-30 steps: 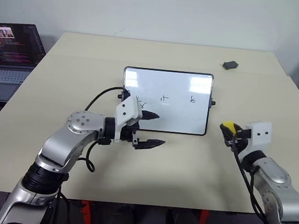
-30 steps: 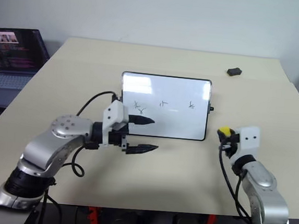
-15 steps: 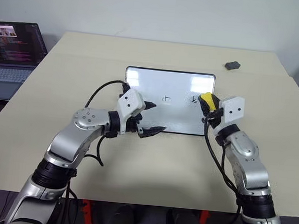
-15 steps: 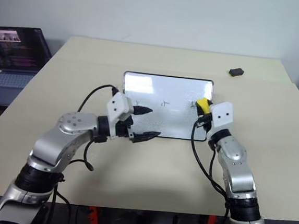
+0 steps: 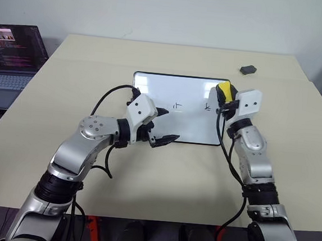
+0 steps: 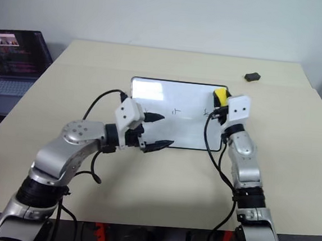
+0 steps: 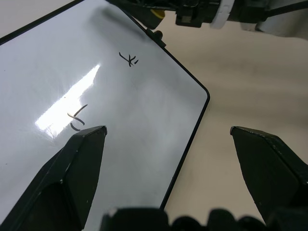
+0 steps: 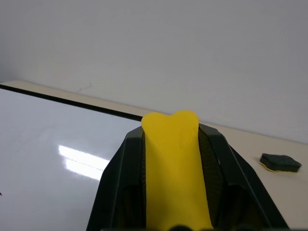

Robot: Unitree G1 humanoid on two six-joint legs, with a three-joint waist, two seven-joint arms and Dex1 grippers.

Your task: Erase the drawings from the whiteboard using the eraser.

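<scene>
Left eye view: right gripper [image 5: 225, 95] clamps eraser [image 5: 224, 91] above whiteboard [image 5: 179, 108] right end, left gripper [image 5: 164, 125] spread, empty, at its near left edge; drawings [image 5: 177, 106] unerased, wiping not begun

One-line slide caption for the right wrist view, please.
Right gripper jaws clamp the yellow eraser above the whiteboard, dark lump beyond.
</scene>
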